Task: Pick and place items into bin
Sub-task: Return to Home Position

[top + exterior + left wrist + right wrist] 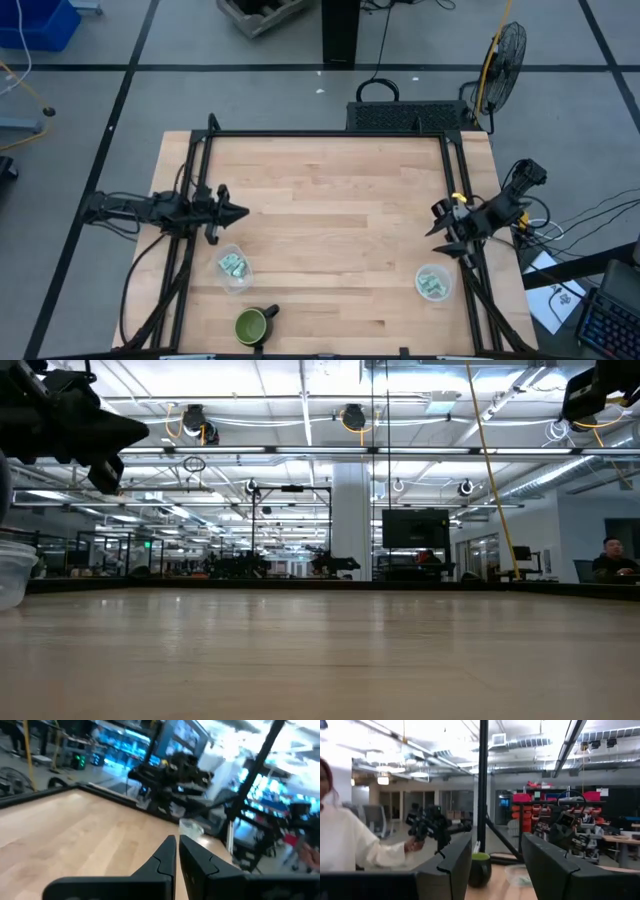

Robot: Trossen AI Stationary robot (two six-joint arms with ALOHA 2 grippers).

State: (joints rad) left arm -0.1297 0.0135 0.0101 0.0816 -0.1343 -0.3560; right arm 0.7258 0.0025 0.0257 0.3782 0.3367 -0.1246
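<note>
The items, small pale green-and-white packets, lie inside two clear cups that serve as bins: one point(232, 266) near the table's left edge and one point(434, 282) near its right edge. My left gripper point(240, 212) hovers shut and level above the table, just beyond the left cup on the far side, and points toward the right edge; the left wrist view shows its fingertips point(176, 841) closed with nothing between them. My right gripper point(432, 220) hangs open at the right edge, on the far side of the right cup. Its fingers point(455, 857) stand partly apart around nothing.
A dark green mug point(255, 325) stands at the near edge, between the cups; it also shows in the right wrist view point(480, 867). A black mesh basket point(405, 116) sits just past the far edge. A person in a white sleeve point(350, 845) is beyond the table's near side.
</note>
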